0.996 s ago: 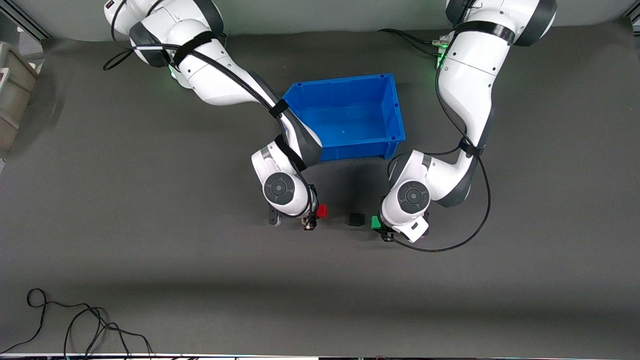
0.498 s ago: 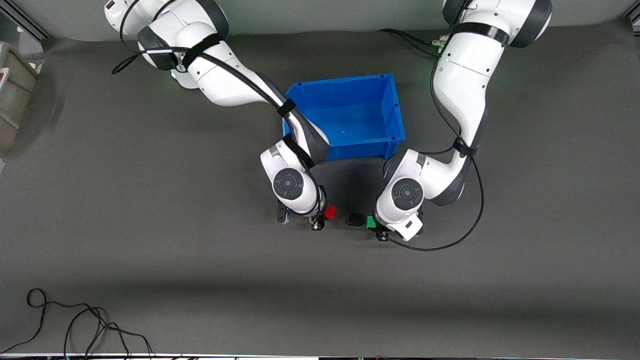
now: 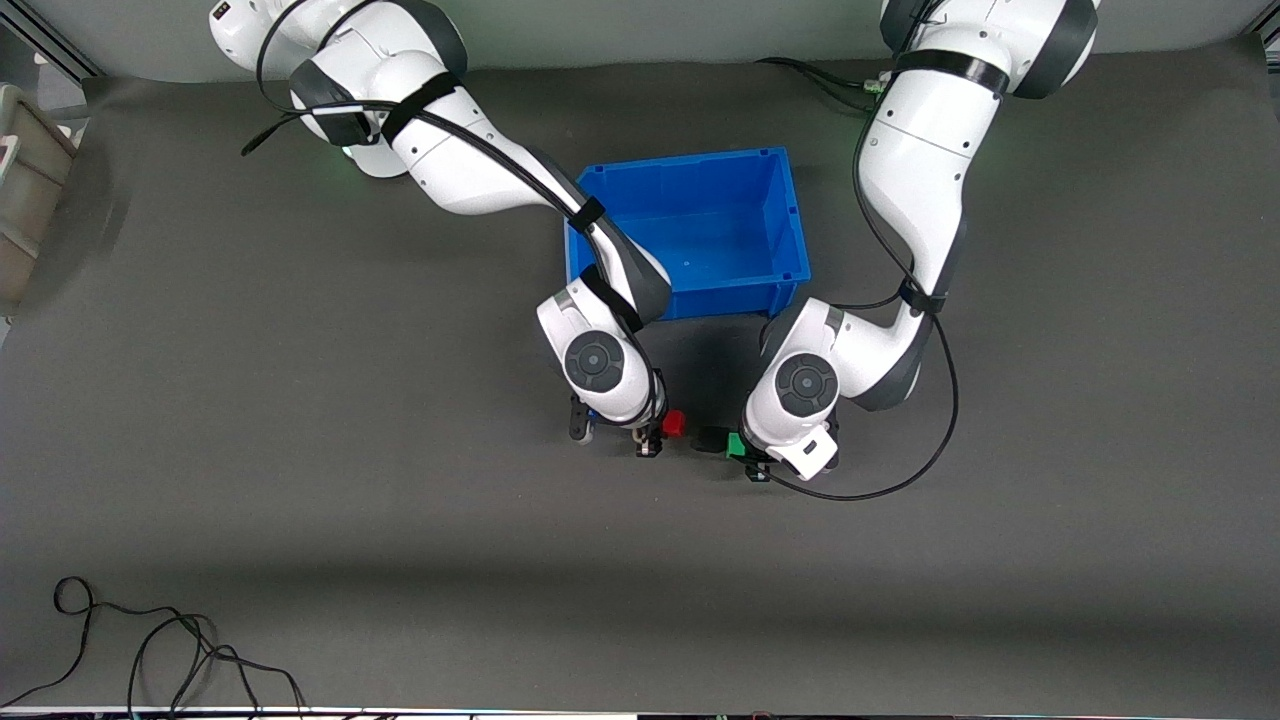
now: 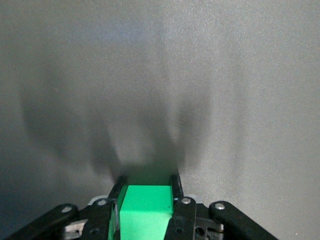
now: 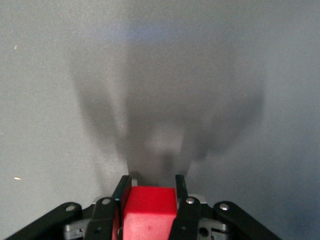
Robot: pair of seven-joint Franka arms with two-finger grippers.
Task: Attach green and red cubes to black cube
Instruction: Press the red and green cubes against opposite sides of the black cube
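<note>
The black cube sits on the dark mat, nearer the front camera than the blue bin. My left gripper is shut on the green cube, which shows in the front view as the green cube pressed against the black cube's side toward the left arm's end. My right gripper is shut on the red cube; the red cube is a short gap from the black cube on the right arm's side. The black cube does not show in either wrist view.
The blue bin stands open between the two arms, farther from the front camera than the cubes. A grey box sits at the mat's edge by the right arm's end. A black cable lies near the front edge.
Both arms have closed in on the black cube. The red cube moved toward it from the right arm's side; the green cube moved in from the left arm's side until it met it.
</note>
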